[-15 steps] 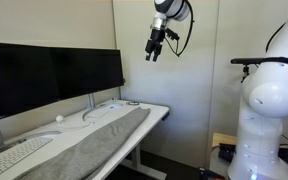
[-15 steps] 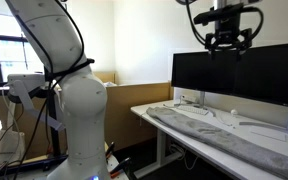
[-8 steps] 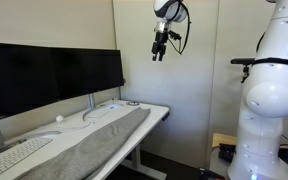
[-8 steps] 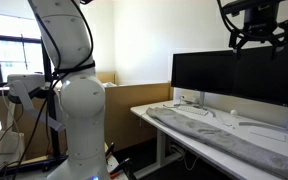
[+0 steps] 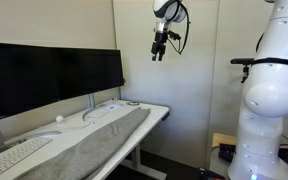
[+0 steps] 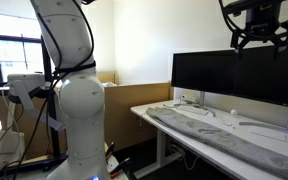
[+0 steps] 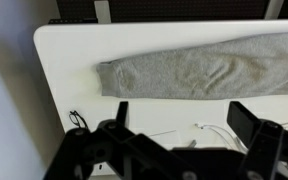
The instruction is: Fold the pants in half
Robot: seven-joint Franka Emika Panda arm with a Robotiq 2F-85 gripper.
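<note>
The grey-taupe pants (image 5: pixel 89 145) lie flat and stretched along the white desk (image 5: pixel 156 108) in both exterior views (image 6: pixel 214 135). In the wrist view the pants (image 7: pixel 204 72) run across the desk with one end near the desk's left part. My gripper (image 5: pixel 158 49) hangs high above the desk's end, far from the pants, and also shows near the top edge of an exterior view (image 6: pixel 256 32). Its fingers (image 7: pixel 182 118) are spread apart and hold nothing.
Two dark monitors (image 5: pixel 49 75) stand along the back of the desk. A white keyboard (image 5: pixel 14 156), a white mouse (image 5: pixel 59 118) and white cables (image 7: pixel 214 130) lie beside the pants. The robot base (image 6: pixel 74 110) stands by the desk end. A wall is close behind.
The gripper shifted over the desk between one second and half a second ago. It is still moving slowly. The pants have not moved.
</note>
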